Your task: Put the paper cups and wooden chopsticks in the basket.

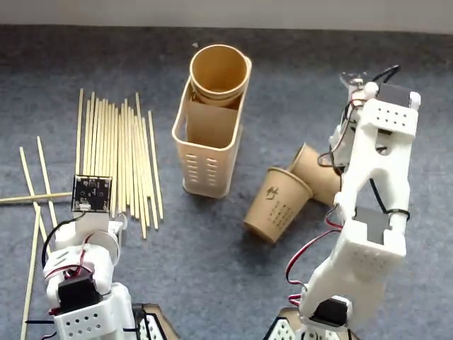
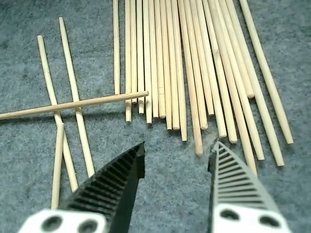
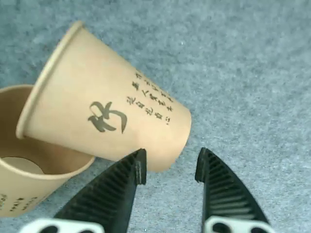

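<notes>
A beige slotted basket (image 1: pixel 209 159) lies on the grey carpet with paper cups (image 1: pixel 219 71) nested in its far end. Two more paper cups (image 1: pixel 277 204) (image 1: pixel 315 173) lie tipped over to its right, touching. My right gripper (image 3: pixel 171 162) is open, its tips just short of the base of the printed cup (image 3: pixel 107 116), which rests against the other cup (image 3: pixel 29 179). Wooden chopsticks (image 1: pixel 120 156) lie in a row left of the basket. My left gripper (image 2: pixel 178 153) is open just above the near ends of that row (image 2: pixel 194 73), holding nothing.
A few loose chopsticks (image 2: pixel 73 104) lie crossed on the carpet beside the row, toward the table's left edge (image 1: pixel 32 195). The right arm (image 1: pixel 371 198) rises over the carpet right of the tipped cups. Bare carpet lies in front of the basket.
</notes>
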You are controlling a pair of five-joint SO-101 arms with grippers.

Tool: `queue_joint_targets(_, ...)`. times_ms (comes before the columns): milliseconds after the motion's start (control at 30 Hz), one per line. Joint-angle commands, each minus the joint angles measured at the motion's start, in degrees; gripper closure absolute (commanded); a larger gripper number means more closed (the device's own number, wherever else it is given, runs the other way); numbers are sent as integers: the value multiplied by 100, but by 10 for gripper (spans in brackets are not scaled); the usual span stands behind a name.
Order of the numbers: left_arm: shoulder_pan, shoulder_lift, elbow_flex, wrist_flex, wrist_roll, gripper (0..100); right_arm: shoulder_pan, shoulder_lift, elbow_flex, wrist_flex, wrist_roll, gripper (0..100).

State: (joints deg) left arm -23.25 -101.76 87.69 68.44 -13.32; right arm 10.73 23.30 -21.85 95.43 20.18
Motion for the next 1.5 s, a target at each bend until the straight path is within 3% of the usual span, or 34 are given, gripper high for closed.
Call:
queue_joint_targets(0, 110, -101, -13, -26, -18, 779, 4, 127, 391, -312, 97, 821)
queue_joint_targets(233, 110, -101, -13, -26, -18, 779, 1007, 593, 910, -936, 624, 821)
queue_joint_targets(533, 110, -101, -13, -26, -18, 779, 2132, 611, 936, -734, 1679, 821)
queue_joint_targets(867, 119, -101, -13, -18, -18, 779, 2818, -171, 330, -479, 1530, 821)
queue_joint_targets(967, 119, -101, -13, -18, -18, 779, 2782, -760, -171, 4, 1363, 821)
queue_joint_targets(1167, 119, -101, -4, -18, -18, 779, 2044, -1877, -1051, 567, 756, 821)
queue_joint_targets(1467, 119, -101, -4, 9, -18, 779, 497, -2369, 602, 514, 448, 821)
